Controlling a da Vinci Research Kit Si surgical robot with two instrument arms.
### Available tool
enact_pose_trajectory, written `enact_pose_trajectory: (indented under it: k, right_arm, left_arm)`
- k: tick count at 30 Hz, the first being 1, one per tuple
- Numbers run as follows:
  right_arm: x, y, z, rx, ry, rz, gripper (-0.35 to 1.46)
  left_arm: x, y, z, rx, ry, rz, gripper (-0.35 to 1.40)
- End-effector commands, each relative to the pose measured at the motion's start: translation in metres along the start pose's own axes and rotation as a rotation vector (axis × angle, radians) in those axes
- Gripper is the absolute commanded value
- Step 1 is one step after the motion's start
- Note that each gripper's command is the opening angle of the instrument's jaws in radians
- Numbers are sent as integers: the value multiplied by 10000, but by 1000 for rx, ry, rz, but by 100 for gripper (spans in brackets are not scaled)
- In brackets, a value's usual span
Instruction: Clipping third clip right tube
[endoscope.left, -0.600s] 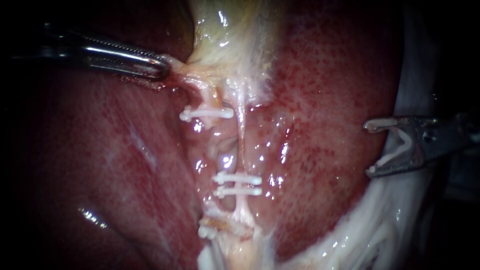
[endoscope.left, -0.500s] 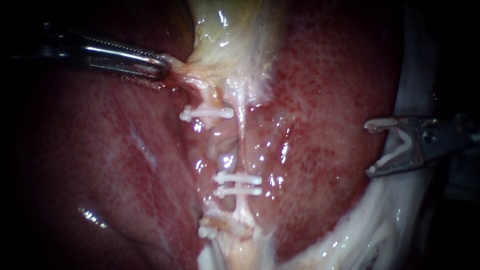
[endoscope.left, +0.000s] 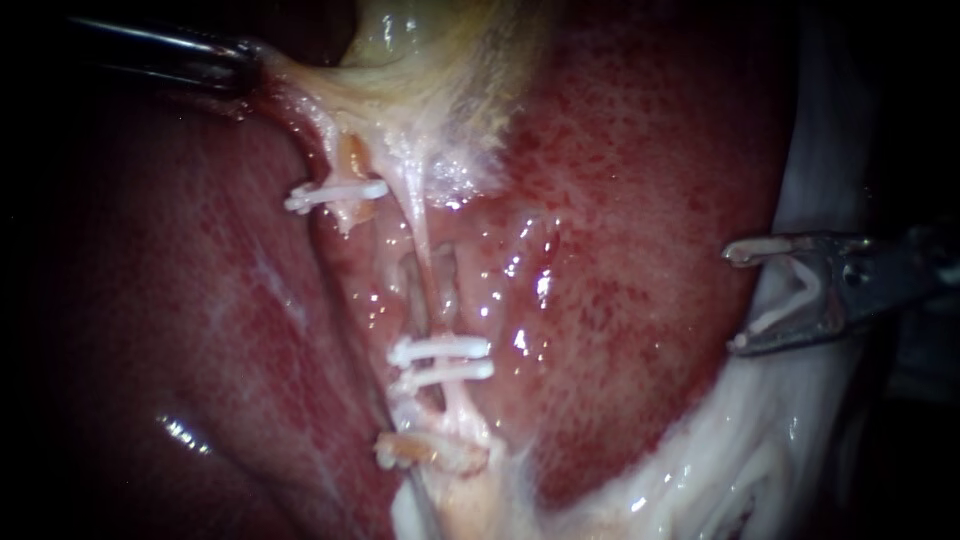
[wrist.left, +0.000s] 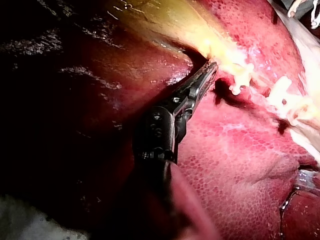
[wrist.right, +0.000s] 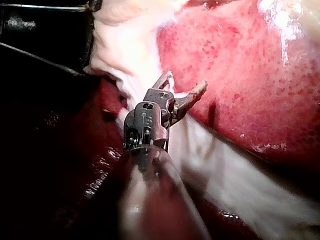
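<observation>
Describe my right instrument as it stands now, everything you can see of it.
The right instrument is a dark metal shaft coming in almost level from the right. It ends in a hinged end effector of two slim grey jaws. They stand wide apart, pointing toward the right tube, and hold a white V-shaped clip, with a leg along each jaw. The instrument sits over pale tissue beside the liver, well away from that tube. Whether it touches the pale tissue is unclear.
</observation>
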Motion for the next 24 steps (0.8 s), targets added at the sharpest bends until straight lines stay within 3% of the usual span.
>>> enact_pose_trajectory:
  k: [1,6,15,19,24]
  right_arm:
    - [5,-1,5,8,26,23,49]
    - [36,4,42,37,157,131,50]
    - [65,21,107,100,297,332,50]
    - [63,28,135,119,308,384,50]
    - [49,36,167,127,304,421,50]
  left_arm:
    - [0,0,1,2,1,0,-35]
    - [0,2,2,4,1,0,-35]
    - [2,5,4,6,2,5,-35]
    - [2,6,4,6,2,4,-35]
    - [2,6,3,6,2,4,-35]
